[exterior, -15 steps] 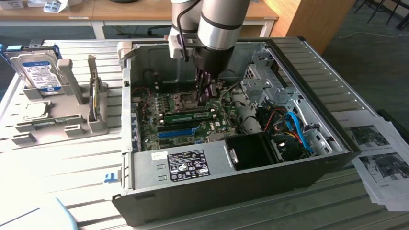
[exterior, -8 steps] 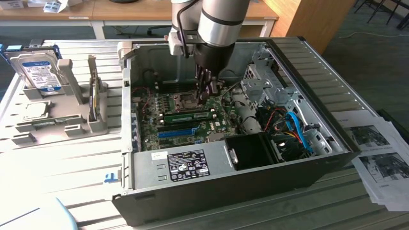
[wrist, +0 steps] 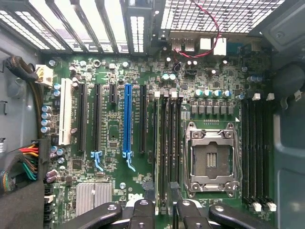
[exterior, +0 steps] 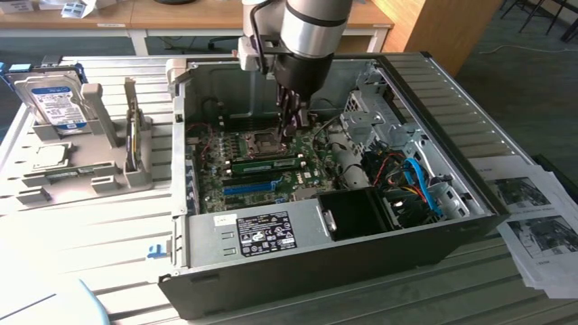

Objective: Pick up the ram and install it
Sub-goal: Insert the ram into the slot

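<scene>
- Gripper (exterior: 294,131) hangs inside the open computer case (exterior: 470,196), centre of the exterior view, just above the motherboard (exterior: 271,177).
- Fingers (wrist: 143,212) a little apart with nothing clamped. In the wrist view the gripper (wrist: 165,211) has a clear gap between its two black fingers.
- Ram (exterior: 267,164) is a thin green stick standing on edge in a memory slot on the motherboard, just below the gripper tip in the exterior view.
- In the wrist view the ram (wrist: 157,152) shows edge-on, beside the CPU socket (wrist: 211,160). One end reaches into the gap between the fingers, close to one of them; contact cannot be told.
- Black empty memory slots (wrist: 169,148) lie right beside the ram, and another bank of them (wrist: 255,152) lies on the far side of the socket.
- Long blue slot (wrist: 127,119) runs parallel to the ram, apart from it, among black expansion slots.
- Silver arm (exterior: 312,27) comes down from the top centre of the exterior view.
- Grey holder (exterior: 99,176) sits on the table (exterior: 108,230) at the exterior view's left, with a hard drive (exterior: 54,101) with a blue-white label standing upright in it.
- Printed papers (exterior: 532,217) lie at the exterior view's right edge, beside the case.
</scene>
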`<state>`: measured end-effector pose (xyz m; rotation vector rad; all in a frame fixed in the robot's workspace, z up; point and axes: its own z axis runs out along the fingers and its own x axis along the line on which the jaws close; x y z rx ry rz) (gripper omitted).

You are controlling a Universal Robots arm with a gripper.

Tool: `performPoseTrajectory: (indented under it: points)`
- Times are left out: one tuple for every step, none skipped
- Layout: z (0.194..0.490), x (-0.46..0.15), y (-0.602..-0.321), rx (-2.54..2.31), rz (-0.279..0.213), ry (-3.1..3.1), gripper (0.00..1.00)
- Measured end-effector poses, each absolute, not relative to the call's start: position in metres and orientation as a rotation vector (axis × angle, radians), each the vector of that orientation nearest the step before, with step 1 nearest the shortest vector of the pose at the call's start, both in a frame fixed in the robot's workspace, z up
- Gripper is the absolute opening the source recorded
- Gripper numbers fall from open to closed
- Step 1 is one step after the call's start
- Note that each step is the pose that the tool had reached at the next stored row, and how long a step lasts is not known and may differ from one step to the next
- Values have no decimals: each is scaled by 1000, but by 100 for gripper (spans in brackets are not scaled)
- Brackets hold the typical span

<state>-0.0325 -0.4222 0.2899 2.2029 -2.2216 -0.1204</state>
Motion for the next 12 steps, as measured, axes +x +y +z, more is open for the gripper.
performPoseTrajectory:
  points:
    - [291,-32,-422,2203,-120,-2222,24]
    - [292,-32,-422,2203,-120,-2222,24]
    - [294,-32,-422,2203,-120,-2222,24]
    - [295,-32,-422,2203,-120,-2222,24]
    - [296,-32,-422,2203,-120,-2222,24]
    - [298,-32,-422,2203,-120,-2222,24]
    - [299,-32,-422,2203,-120,-2222,24]
    - [301,-32,-422,2203,-120,-2222,24]
    - [302,-32,-422,2203,-120,-2222,24]
    - [304,-32,-422,2203,-120,-2222,24]
    - [305,-32,-422,2203,-120,-2222,24]
    - [306,-32,-422,2203,-120,-2222,24]
